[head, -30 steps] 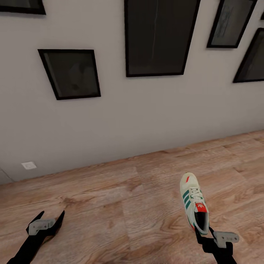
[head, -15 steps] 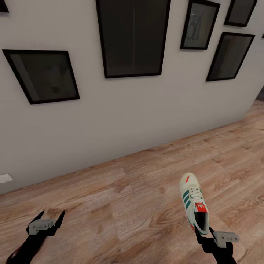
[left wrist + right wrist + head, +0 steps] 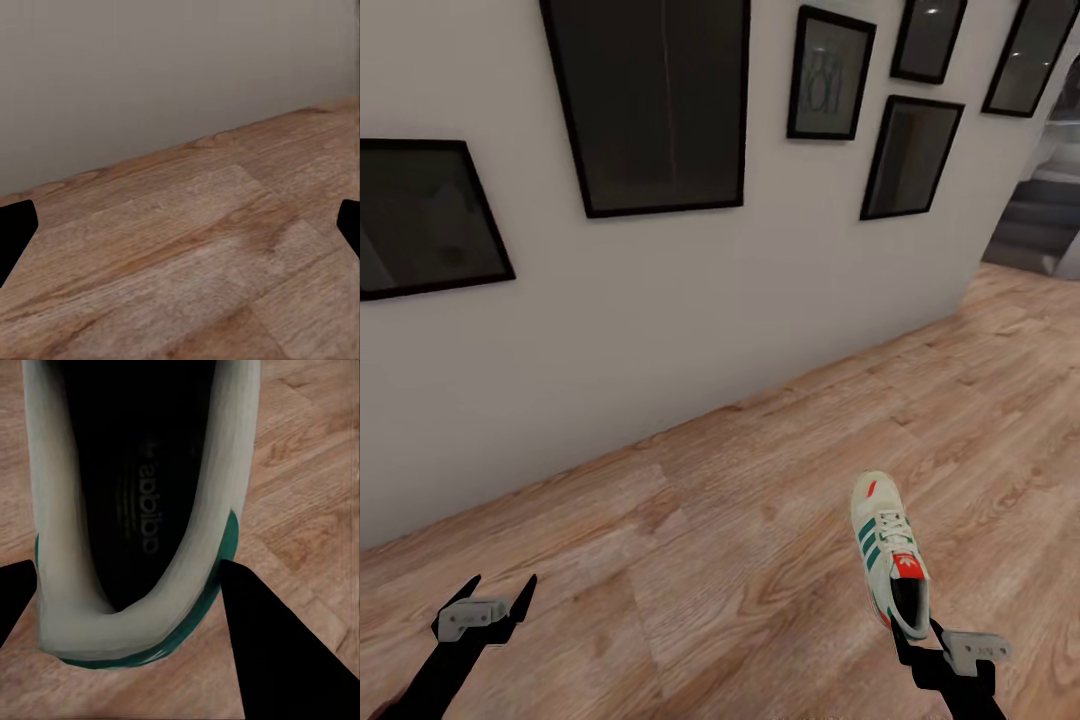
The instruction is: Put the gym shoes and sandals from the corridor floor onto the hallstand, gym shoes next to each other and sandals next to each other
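Note:
One gym shoe (image 3: 890, 555), cream-white with green stripes and a red tongue label, hangs above the corridor floor (image 3: 760, 520) in the head view, toe pointing away from me. My right gripper (image 3: 912, 632) is shut on its heel rim. The right wrist view looks into the shoe's dark opening (image 3: 142, 487), with black fingers (image 3: 262, 637) on either side of the heel. My left gripper (image 3: 497, 600) is open and holds nothing, low at the left; its fingertips (image 3: 15, 232) frame bare planks. The other gym shoe, the sandals and the hallstand are out of view.
A pale wall (image 3: 660, 320) with several black-framed pictures (image 3: 650, 100) runs across the head view. At the far right the corridor opens towards a grey stair-like structure (image 3: 1040, 225). Wood planks stretch ahead and to the right.
The whole head view has swung: wall pictures slid left and the opening at the right came into sight. Both grippers and the held shoe keep the same place in the picture.

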